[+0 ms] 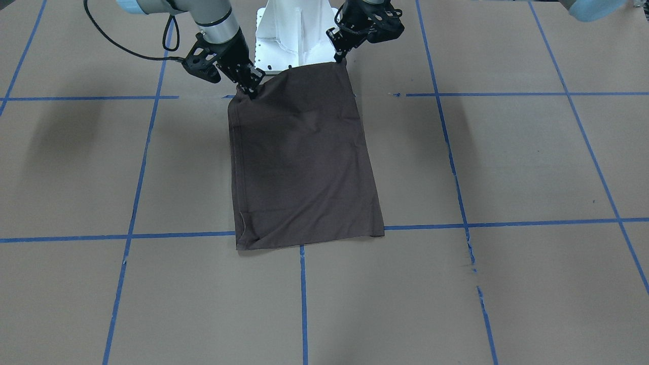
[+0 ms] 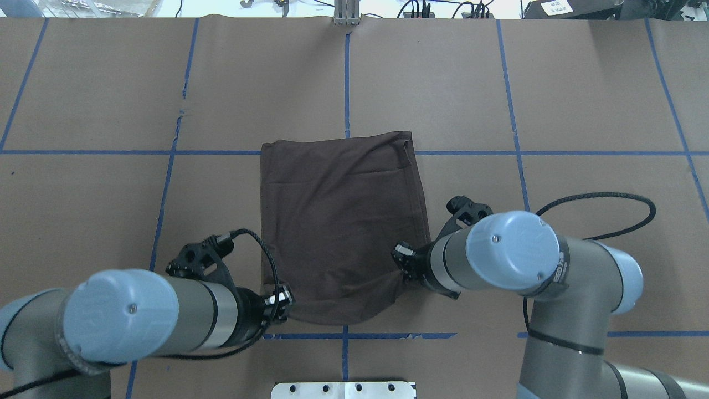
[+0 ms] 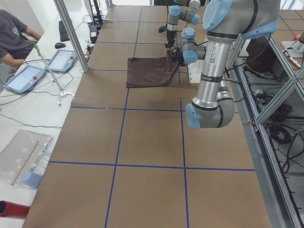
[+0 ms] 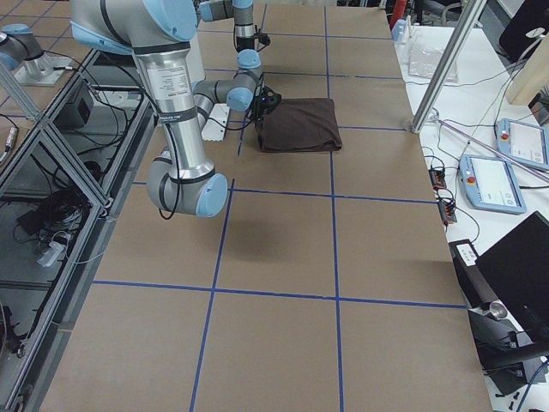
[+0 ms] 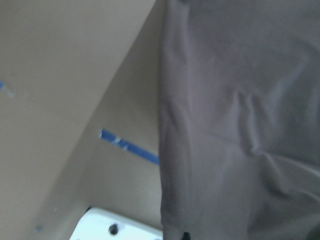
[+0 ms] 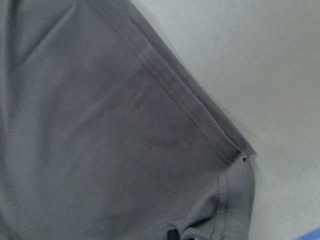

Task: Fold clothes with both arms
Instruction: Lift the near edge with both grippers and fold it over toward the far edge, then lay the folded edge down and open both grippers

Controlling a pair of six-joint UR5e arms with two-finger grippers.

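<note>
The dark brown T-shirt (image 1: 304, 162) lies folded into a rectangle in the middle of the table, seen too in the overhead view (image 2: 340, 221). Its robot-side edge is raised off the table. My left gripper (image 1: 340, 60) is shut on one raised corner, seen in the overhead view (image 2: 283, 303). My right gripper (image 1: 251, 90) is shut on the other raised corner, seen in the overhead view (image 2: 403, 267). The far edge rests flat on the table. Both wrist views show cloth and bare table: the left (image 5: 240, 125) and the right (image 6: 100, 130). Collar and lettering are hidden.
The white pedestal base (image 1: 291, 35) stands just behind the raised edge. The brown table cover carries blue tape lines (image 2: 346, 77). In the left side view an operator (image 3: 14, 33) and teach pendants (image 3: 28, 78) are beyond the table's far side.
</note>
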